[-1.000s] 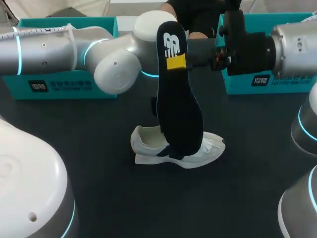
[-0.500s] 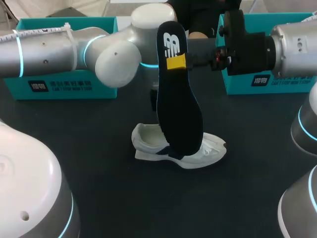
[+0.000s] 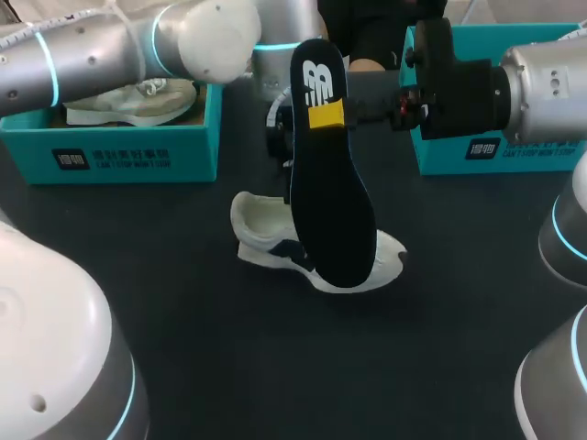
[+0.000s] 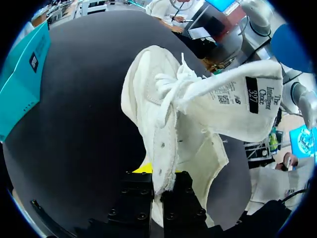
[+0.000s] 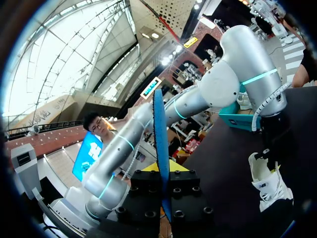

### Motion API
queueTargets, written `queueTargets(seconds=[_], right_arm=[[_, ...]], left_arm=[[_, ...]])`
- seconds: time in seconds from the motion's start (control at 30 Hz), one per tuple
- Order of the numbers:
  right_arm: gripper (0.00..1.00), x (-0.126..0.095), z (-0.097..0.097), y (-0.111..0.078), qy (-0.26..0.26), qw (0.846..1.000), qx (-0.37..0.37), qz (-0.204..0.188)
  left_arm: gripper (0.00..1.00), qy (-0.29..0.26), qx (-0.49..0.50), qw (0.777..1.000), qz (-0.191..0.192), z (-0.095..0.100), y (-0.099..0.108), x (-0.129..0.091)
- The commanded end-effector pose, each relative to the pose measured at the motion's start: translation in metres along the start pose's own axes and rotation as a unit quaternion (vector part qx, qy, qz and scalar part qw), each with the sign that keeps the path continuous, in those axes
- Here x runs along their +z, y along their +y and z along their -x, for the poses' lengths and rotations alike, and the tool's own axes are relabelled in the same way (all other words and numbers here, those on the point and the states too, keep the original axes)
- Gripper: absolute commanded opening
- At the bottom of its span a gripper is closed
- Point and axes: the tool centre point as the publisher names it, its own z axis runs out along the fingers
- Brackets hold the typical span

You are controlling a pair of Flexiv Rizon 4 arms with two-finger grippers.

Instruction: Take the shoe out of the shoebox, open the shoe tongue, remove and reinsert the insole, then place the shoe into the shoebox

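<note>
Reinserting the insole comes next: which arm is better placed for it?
Right. The right pincer grips the insole upright over the shoe, while the left pincer is clamped on the shoe's upper edge.

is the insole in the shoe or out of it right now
Out: the right gripper holds the insole upright, and the right wrist view shows the shoe well apart from it.
</note>
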Motion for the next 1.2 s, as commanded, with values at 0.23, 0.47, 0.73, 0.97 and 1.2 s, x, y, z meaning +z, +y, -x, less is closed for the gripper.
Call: queueTargets(seconds=[0.23,0.47,0.73,0.97,1.2], right_arm=[[0.0,0.003,0.0,0.0,-0.002,1.0,0.001,0.0],[0.0,0.003,0.0,0.0,-0.002,1.0,0.001,0.0],[0.0,0.003,0.0,0.0,-0.002,1.0,0.001,0.0],[0.0,0.003,0.0,0.0,-0.002,1.0,0.001,0.0],[0.0,0.003,0.0,0.0,-0.002,1.0,0.001,0.0]], left_arm=[[0.0,0.01,-0.001,1.0,0.004,0.002,-0.004,-0.004],[0.0,0.128,0.134,0.982,0.041,0.003,-0.005,0.002],[0.0,0.226,0.364,0.892,0.146,0.003,-0.003,-0.014],[0.0,0.233,0.474,0.824,0.206,0.008,-0.002,-0.025],[0.0,0.215,0.464,0.833,0.212,0.009,-0.001,-0.025]])
